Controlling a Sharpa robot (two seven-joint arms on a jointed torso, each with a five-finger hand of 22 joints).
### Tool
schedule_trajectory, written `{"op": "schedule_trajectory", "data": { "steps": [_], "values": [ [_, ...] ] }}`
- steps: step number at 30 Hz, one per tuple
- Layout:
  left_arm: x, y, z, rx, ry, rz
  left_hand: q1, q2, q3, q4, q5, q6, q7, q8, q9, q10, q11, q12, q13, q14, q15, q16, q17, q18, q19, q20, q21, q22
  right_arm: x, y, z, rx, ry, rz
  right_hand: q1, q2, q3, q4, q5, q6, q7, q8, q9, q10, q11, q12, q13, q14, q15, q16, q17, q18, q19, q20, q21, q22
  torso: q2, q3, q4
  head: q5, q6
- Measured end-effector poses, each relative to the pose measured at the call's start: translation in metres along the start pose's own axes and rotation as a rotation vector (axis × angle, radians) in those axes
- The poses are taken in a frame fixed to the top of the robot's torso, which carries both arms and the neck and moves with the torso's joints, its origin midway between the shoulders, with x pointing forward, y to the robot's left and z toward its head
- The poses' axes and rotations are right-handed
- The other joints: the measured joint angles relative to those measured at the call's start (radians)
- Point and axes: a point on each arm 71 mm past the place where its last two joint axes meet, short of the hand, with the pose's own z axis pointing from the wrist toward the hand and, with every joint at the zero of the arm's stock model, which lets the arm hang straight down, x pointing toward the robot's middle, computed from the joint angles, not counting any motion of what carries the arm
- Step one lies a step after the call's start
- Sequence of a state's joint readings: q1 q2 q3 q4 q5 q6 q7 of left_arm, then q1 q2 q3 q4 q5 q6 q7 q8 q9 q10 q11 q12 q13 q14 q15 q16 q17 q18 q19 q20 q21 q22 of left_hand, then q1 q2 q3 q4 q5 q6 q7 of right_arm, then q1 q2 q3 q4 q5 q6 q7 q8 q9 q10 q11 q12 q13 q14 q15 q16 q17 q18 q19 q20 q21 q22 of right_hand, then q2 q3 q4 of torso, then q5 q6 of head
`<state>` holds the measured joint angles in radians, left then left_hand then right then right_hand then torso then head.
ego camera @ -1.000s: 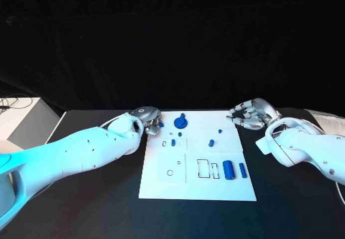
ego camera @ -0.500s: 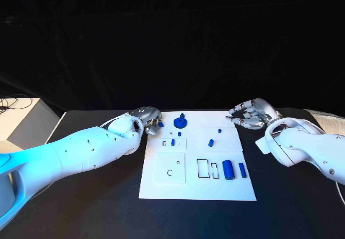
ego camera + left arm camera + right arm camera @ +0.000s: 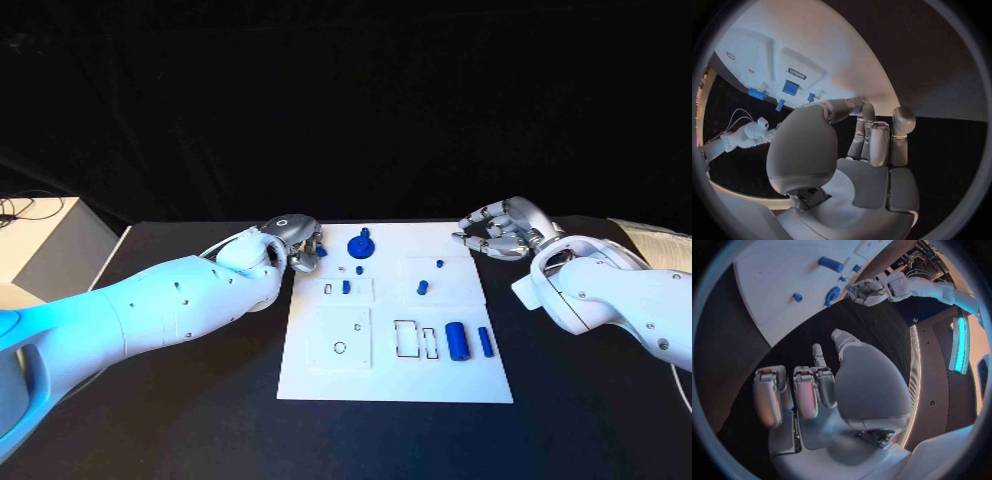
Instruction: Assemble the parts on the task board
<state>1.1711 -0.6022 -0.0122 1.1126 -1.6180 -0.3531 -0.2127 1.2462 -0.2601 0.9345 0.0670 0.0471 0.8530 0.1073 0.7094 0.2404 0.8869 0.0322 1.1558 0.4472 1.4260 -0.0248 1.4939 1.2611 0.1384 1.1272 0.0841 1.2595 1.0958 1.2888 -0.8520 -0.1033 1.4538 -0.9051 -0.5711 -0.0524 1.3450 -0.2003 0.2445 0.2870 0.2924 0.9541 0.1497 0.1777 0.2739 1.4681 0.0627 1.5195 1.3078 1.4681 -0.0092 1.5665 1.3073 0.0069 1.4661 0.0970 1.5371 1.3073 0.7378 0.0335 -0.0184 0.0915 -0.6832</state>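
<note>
The white task board [image 3: 397, 375] lies mid-table. Blue parts lie on it: a round knobbed piece [image 3: 361, 243] at the far edge, a thick cylinder [image 3: 459, 341] with a thin bar [image 3: 488, 342] beside it at the near right, and several small pieces such as one [image 3: 423, 287] mid-board. My left hand [image 3: 299, 245] hovers at the board's far left corner, fingers curled in, a tiny blue piece [image 3: 320, 251] at its fingertips. In the left wrist view the left hand [image 3: 848, 150] holds this piece. My right hand [image 3: 498, 232] sits off the far right corner, fingers folded [image 3: 804, 390], holding nothing.
A white box [image 3: 36, 240] stands off the table's left side and a pale object [image 3: 656, 240] at its right edge. Bare black table [image 3: 188, 400] lies on both sides of the board and in front of it. The board has rectangular and round cut-outs [image 3: 408, 338].
</note>
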Motion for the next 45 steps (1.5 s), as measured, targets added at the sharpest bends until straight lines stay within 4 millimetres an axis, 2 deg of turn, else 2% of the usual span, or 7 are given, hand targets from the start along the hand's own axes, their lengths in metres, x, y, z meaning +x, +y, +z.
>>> {"op": "schedule_trajectory", "data": {
  "steps": [9,45],
  "values": [
    [0.0001,-0.0002,0.0000,-0.002,0.000,-0.002,-0.001,-0.009,-0.014,0.004,0.000,0.000,0.000,0.003,-0.005,0.000,0.000,-0.004,-0.001,0.000,0.000,-0.004,-0.001,0.000,0.000,0.000,-0.005,-0.005,-0.0001,-0.0001,0.0000,0.000,0.000,0.000,0.000,0.000,0.000,0.000,0.000,0.000,0.000,0.000,0.000,0.000,0.000,0.000,0.000,0.000,0.000,0.000,0.000,0.000,0.000,0.000,0.000,0.001,0.000,-0.0012,0.0005,-0.001,-0.001],
    [-0.0001,-0.0010,0.0000,-0.008,-0.003,-0.006,-0.005,-0.013,-0.050,0.005,0.000,-0.011,0.004,-0.003,-0.017,0.000,0.000,-0.004,-0.002,0.000,0.000,-0.004,-0.002,0.000,-0.004,0.004,-0.016,-0.010,-0.0005,-0.0007,0.0000,0.002,-0.001,-0.001,0.000,0.000,0.000,0.000,0.000,-0.003,0.003,0.000,-0.001,0.000,0.000,0.000,0.000,0.000,0.000,0.000,0.000,0.000,0.000,0.000,0.000,0.000,0.000,0.0000,-0.0002,-0.003,-0.001]
  ]
}}
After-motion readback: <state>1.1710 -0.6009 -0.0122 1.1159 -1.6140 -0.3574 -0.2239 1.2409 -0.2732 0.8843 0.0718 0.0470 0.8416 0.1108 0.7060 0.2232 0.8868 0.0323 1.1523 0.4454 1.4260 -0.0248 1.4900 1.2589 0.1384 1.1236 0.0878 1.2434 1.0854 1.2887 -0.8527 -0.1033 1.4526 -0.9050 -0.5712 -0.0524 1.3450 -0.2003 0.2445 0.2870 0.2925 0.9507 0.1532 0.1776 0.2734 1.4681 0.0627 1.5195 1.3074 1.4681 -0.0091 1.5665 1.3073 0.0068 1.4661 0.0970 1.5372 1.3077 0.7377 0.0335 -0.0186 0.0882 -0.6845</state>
